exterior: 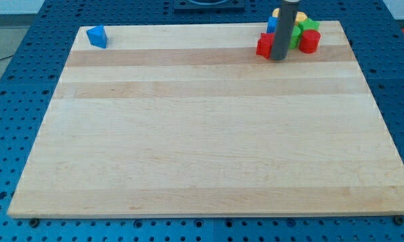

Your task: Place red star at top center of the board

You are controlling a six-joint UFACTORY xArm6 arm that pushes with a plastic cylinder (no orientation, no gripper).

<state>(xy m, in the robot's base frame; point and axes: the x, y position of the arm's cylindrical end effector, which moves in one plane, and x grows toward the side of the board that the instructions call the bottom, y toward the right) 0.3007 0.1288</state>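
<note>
The red star [263, 46] lies near the board's top edge, right of centre, partly hidden by my rod. My tip [278, 58] rests on the board just to the right of the star, touching or almost touching it. Behind the rod, a cluster of blocks sits at the view's top right: a red cylinder-like block [310, 42], a green block [308, 27], a blue block [271, 24] and a yellow block [302, 16], mostly hidden.
A blue triangular block [97, 36] sits alone at the top left corner of the wooden board [202, 134]. The board lies on a blue perforated table [13, 81].
</note>
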